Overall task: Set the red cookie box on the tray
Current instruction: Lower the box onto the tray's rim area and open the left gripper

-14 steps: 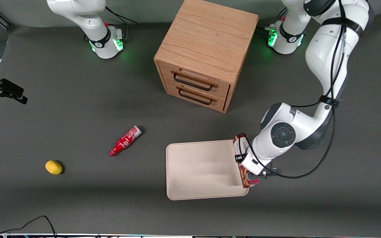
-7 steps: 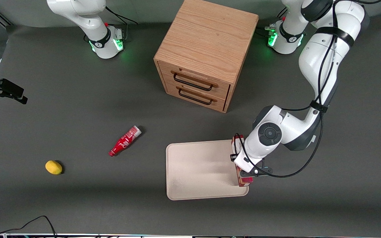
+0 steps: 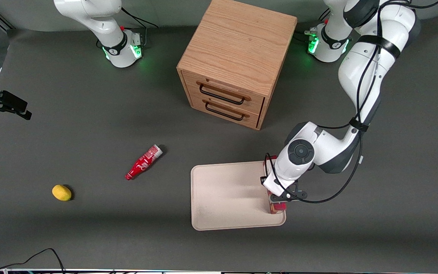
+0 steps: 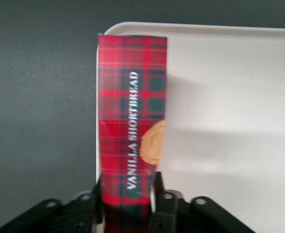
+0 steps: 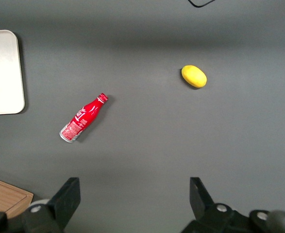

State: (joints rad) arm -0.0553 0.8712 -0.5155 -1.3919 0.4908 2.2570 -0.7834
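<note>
- The left arm's black two-finger gripper (image 4: 127, 206), around the slim dark red plaid cookie box (image 4: 131, 121), has lowered it within the last second over the right edge of the flat cream-beige tray (image 3: 219, 198).
- Release has begun.
- The wrist hides most of the box from the front; contact with the tray cannot be judged.
</note>
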